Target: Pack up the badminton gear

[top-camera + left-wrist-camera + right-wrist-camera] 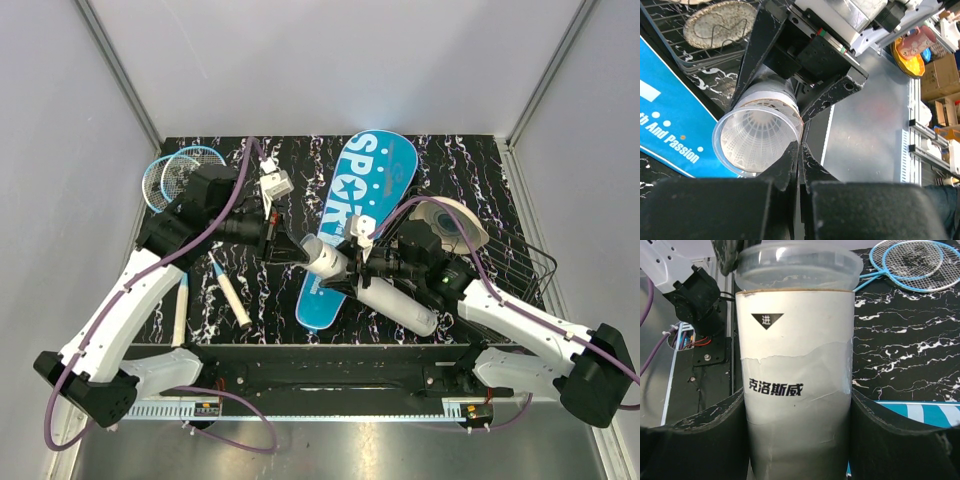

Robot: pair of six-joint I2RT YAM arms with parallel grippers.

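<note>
My right gripper (pixel 362 272) is shut on the long white tube (pixel 390 298) and holds it slanted above the blue SPORT cover (pixel 362 185). In the right wrist view the tube (pixel 795 365) fills the gap between the fingers (pixel 705 435). My left gripper (pixel 298 250) is shut, its tips (pixel 799 150) touching the rim of the tube's clear open end (pixel 757 135). A white shuttlecock (pixel 759 131) sits inside the tube. Two light-blue rackets (pixel 178 172) lie at the far left, handles (pixel 233 300) toward the near edge.
A black wire basket (pixel 522 266) stands at the right with a round speckled plate in it; both show in the left wrist view (pixel 715 25). The table's near edge and the arm bases run along the bottom.
</note>
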